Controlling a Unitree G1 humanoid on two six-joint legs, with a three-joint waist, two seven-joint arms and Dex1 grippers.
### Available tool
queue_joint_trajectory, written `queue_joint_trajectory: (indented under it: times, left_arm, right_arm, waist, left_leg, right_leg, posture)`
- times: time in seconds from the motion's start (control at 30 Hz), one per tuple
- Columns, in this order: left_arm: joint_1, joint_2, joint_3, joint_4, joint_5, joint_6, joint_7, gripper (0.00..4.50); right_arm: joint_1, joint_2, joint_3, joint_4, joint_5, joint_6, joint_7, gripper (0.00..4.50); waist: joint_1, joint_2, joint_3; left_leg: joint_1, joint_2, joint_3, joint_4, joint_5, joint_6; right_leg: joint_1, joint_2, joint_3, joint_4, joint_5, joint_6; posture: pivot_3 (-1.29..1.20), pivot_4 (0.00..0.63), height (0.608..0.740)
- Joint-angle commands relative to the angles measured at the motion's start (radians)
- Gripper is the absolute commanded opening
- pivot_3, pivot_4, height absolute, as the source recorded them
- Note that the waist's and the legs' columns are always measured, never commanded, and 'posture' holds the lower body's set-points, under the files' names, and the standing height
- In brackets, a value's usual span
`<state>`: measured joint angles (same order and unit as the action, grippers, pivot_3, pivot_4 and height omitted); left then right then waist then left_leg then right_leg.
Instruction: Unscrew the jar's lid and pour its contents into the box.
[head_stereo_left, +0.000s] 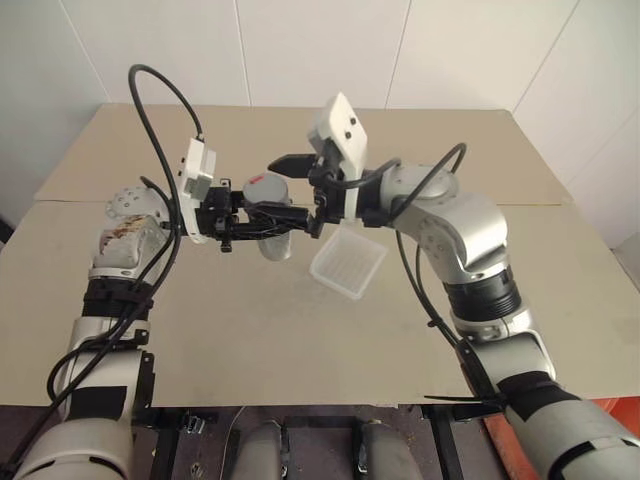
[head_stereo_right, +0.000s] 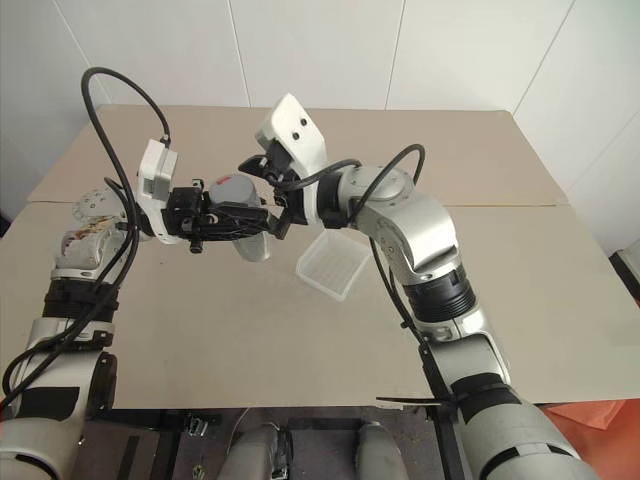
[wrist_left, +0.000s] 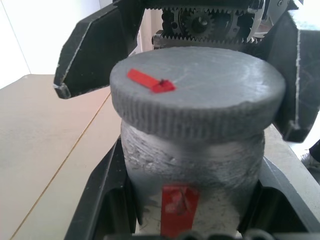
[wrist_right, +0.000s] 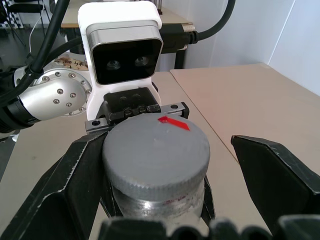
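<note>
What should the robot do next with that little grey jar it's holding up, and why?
Probably close the right gripper on the round pale grey screw lid. The left gripper already clamps the small grey cylindrical jar above the table, while the right fingers stand open on either side of the lid, which is still screwed on.

Plain beige bench (head_stereo_left: 250, 340) with a seam across it, pushed up against white panelled walls (head_stereo_left: 320, 50), evenly lit all over.

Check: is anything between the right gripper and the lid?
Nothing visible. The right gripper is open, its fingers flanking the lid, with no object between. The left gripper holds the jar by its body, leaving the lid clear.
</note>
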<state>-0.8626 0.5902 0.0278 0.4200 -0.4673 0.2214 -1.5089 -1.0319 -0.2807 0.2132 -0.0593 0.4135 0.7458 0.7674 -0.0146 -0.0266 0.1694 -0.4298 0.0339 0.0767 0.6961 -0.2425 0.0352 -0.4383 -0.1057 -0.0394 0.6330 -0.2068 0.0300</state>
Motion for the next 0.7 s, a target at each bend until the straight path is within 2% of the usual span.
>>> queue_joint_trajectory:
  times: [0.03,0.5,0.6,0.7]
  left_arm:
    - [-0.008,0.017,0.019,-0.032,-0.012,-0.005,-0.011,1.99]
    - [-0.005,0.021,0.019,-0.035,-0.007,-0.013,-0.009,1.99]
    - [-0.003,0.024,0.020,-0.037,-0.007,-0.014,-0.008,1.99]
    - [-0.003,0.027,0.021,-0.034,-0.005,-0.017,-0.006,1.99]
  right_arm:
    - [0.000,-0.013,-0.042,-0.035,0.003,-0.033,0.002,4.44]
    - [-0.017,0.002,-0.024,-0.020,0.009,-0.055,0.039,4.44]
    - [-0.019,0.003,-0.022,-0.018,0.010,-0.057,0.052,3.90]
    - [-0.025,0.007,-0.028,-0.014,0.010,-0.054,0.056,2.89]
  waist:
    - [0.000,0.000,0.000]
    - [0.000,0.000,0.000]
    - [0.000,0.000,0.000]
    - [0.000,0.000,0.000]
  left_leg:
    - [0.000,0.000,0.000,0.000,0.000,0.000]
    - [0.000,0.000,0.000,0.000,0.000,0.000]
    - [0.000,0.000,0.000,0.000,0.000,0.000]
    - [0.000,0.000,0.000,0.000,0.000,0.000]
  right_leg:
    - [0.000,0.000,0.000,0.000,0.000,0.000]
    - [0.000,0.000,0.000,0.000,0.000,0.000]
    - [0.000,0.000,0.000,0.000,0.000,0.000]
    - [0.000,0.000,0.000,0.000,0.000,0.000]
  posture:
    - [0.00,0.150,0.740]
    - [0.00,0.150,0.740]
    - [0.00,0.150,0.740]
    - [0.00,0.150,0.740]
